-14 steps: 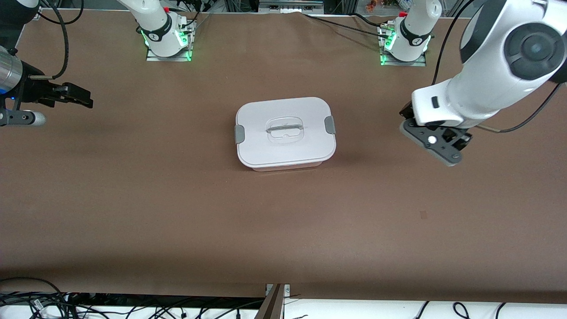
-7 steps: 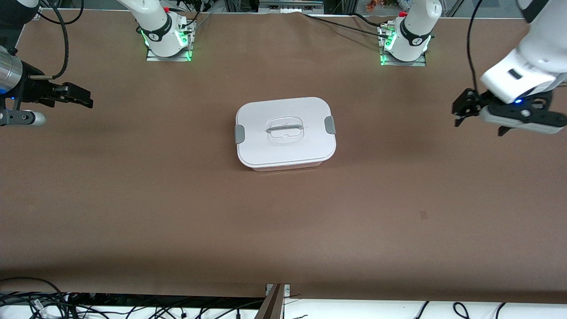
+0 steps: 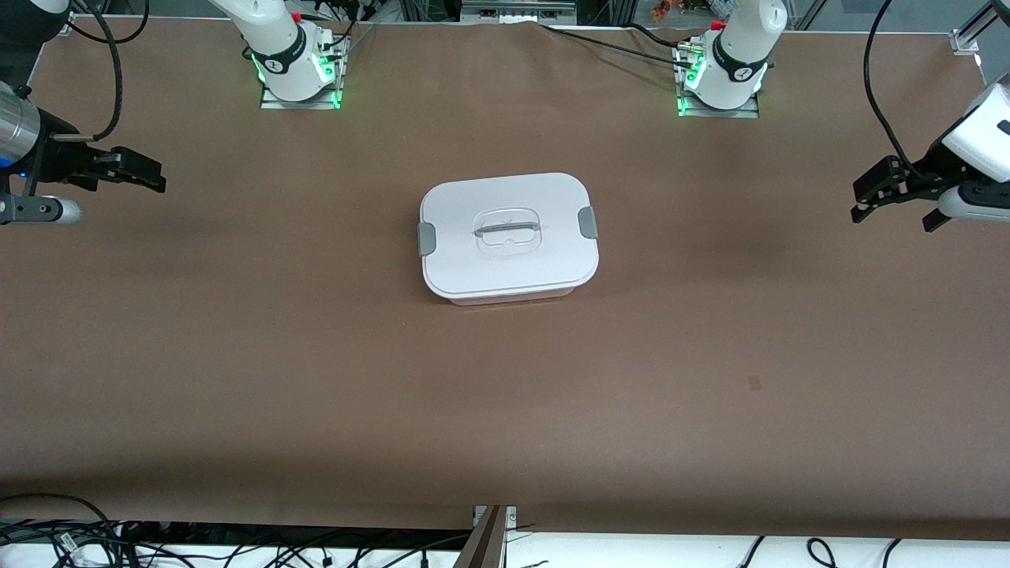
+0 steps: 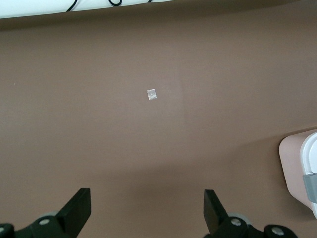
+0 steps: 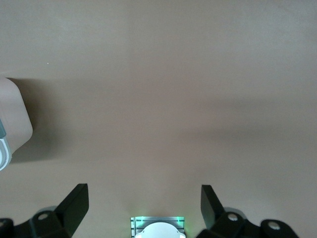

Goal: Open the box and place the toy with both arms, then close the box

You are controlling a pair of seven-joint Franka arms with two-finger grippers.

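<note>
- Looking at the front view first: the box (image 3: 508,238) sits mid-frame, a touch above centre, on the brown table (image 3: 316,379). Its white lid (image 3: 505,207) is seated flat and both grey clips (image 3: 426,238) look folded down, so I'd say it's shut and latched. No toy anywhere that I can spot, so I'm guessing it's inside, but can't confirm.
- Same view, the left gripper (image 3: 864,201) hangs at the right edge of the frame over bare table, and the right gripper (image 3: 150,177) at the left edge, both well apart from the box. Reads like a parked pose, clear of the lid, with nothing held.
- Left wrist view: fingers (image 4: 79,208) spread wide with only table between them. A small pale square mark (image 4: 152,94) sits mid-frame, and a corner of the box with one clip pokes in at the right edge.
- Right wrist view: fingers (image 5: 75,202) also spread wide and empty, with a box corner at the left edge and the arm's green-lit base (image 5: 157,225) at the bottom.
</note>
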